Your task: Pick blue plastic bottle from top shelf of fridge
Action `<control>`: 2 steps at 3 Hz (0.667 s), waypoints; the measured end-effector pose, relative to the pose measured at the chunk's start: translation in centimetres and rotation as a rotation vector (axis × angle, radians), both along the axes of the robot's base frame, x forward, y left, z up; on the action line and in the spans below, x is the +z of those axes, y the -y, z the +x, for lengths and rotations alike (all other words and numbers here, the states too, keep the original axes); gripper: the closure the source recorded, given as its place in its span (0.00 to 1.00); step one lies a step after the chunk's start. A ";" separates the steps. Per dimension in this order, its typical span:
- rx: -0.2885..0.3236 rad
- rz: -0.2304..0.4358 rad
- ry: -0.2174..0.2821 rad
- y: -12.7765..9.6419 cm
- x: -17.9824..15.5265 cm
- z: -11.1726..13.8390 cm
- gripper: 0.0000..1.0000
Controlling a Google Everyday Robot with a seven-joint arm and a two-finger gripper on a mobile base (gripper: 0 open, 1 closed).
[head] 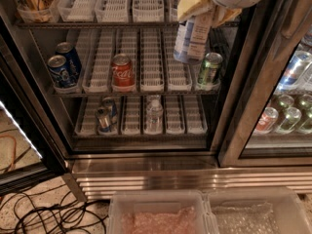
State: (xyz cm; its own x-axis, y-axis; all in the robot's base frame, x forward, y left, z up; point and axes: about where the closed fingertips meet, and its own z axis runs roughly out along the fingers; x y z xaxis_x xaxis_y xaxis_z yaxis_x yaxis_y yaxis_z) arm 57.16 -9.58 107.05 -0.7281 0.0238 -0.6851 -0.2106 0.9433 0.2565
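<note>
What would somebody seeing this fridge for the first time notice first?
The gripper, at the top right in front of the open fridge, is closed on the blue plastic bottle, which hangs tilted just below the top shelf's front edge. Below, a red can stands mid-row on the middle shelf, with a green can at its right end.
</note>
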 end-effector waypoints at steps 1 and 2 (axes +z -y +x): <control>-0.003 0.009 -0.024 -0.2 -0.9 -1.0 1.00; -0.003 0.009 -0.024 -0.2 -0.9 -1.0 1.00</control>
State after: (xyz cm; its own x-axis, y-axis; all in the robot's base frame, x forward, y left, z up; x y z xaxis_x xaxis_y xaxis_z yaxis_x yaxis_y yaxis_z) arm 56.13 -9.37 106.11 -0.7444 0.0325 -0.6669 -0.2009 0.9416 0.2701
